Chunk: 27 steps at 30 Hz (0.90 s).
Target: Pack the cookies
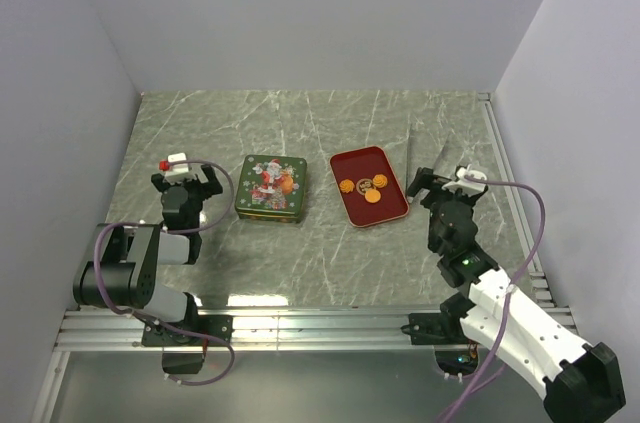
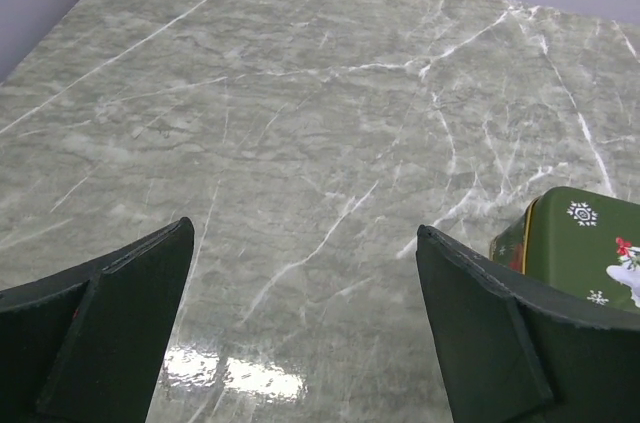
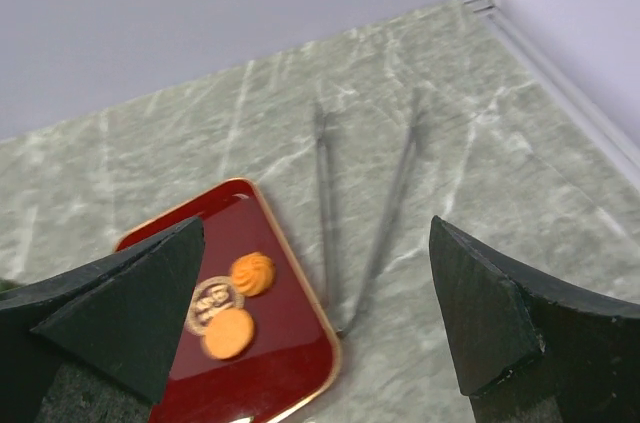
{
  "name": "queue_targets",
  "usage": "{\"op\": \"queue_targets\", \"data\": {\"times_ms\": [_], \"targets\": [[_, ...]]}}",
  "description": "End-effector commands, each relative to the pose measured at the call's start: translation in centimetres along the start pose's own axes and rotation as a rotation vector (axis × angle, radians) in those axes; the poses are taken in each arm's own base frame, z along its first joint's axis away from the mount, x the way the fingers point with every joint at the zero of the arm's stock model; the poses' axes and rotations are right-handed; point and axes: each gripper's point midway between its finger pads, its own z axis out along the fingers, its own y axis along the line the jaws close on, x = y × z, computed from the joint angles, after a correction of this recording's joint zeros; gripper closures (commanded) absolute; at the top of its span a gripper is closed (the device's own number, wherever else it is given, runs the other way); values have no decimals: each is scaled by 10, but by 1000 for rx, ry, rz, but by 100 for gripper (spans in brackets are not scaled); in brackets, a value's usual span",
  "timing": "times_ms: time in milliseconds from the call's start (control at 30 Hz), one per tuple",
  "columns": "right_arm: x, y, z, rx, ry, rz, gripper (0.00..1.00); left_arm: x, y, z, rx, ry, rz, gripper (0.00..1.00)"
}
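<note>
Cookies (image 1: 372, 195) clustered flat on red tray (image 1: 372, 215); orange

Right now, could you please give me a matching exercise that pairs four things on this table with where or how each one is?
Things:
1. Christmas tin
2. red tray
3. tongs
4. left gripper

Places or states:
A. lying just right of the tray
B. holding a few cookies
C. closed, Santa picture facing up
D. jaws open above bare table

Pairs: 1-C, 2-B, 3-A, 4-D
</note>
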Motion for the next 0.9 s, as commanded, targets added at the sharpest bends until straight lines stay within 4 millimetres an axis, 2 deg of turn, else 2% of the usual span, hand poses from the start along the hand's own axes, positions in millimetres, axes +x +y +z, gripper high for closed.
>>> {"op": "queue_targets", "data": {"times_ms": [0, 100, 167, 400, 467, 633, 667, 733, 867], "targets": [[8, -3, 4, -60, -9, -120, 0, -21, -8, 3, 40, -82, -17, 1], [13, -1, 6, -159, -31, -188, 0, -20, -8, 3, 40, -77, -17, 1], [14, -11, 9, -117, -44, -160, 0, -20, -8, 3, 39, -74, -18, 1], [51, -53, 19, 21, -27, -96, 0, -21, -7, 3, 40, -79, -18, 1], [56, -53, 21, 9, -17, -86, 0, -21, -8, 3, 41, -77, -17, 1], [42, -51, 37, -7, -77, -57, 0, -21, -8, 3, 40, -76, -17, 1], [47, -47, 41, -32, -60, -57, 0, -22, -8, 3, 37, -82, -14, 1], [36, -48, 50, -25, -98, -33, 0, -22, -8, 1, 18, -90, -13, 1], [45, -49, 67, -31, -64, -49, 0, -23, -8, -2, -1, -102, -7, 1]]}}
